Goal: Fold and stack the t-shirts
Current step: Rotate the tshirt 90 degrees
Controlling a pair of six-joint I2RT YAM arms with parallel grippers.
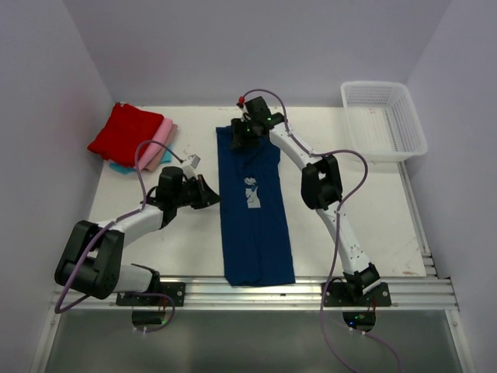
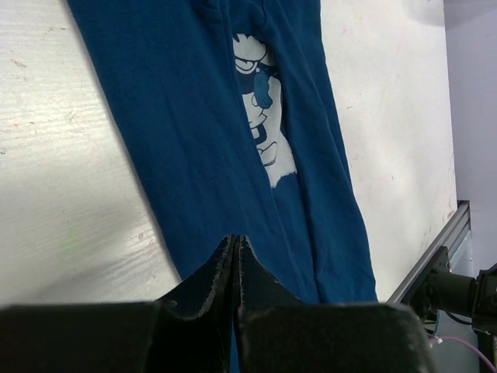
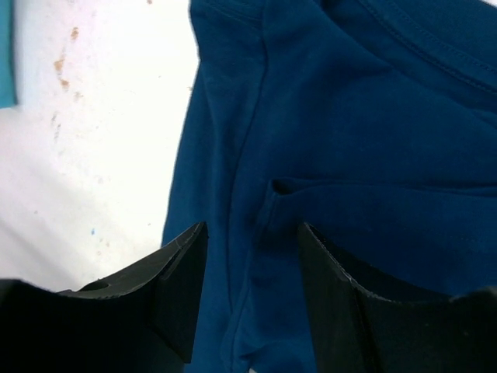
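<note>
The navy t-shirt (image 1: 256,225) lies as a long narrow strip down the middle of the table, its pale print (image 1: 251,193) facing up. My left gripper (image 1: 213,194) is shut, its tips at the strip's left edge about halfway along. In the left wrist view the closed tips (image 2: 235,239) sit over the navy cloth (image 2: 178,116), and no pinched fold shows. My right gripper (image 1: 245,134) is open over the far collar end. Its fingers (image 3: 182,264) straddle a ridge of navy cloth (image 3: 349,116). Folded red (image 1: 124,132), pink (image 1: 159,144) and teal (image 1: 118,166) t-shirts are piled at the far left.
A white mesh basket (image 1: 384,116) stands at the far right corner. The metal rail (image 1: 256,291) runs along the near edge under the shirt's hem. A teal strip (image 3: 6,54) shows at the left edge of the right wrist view.
</note>
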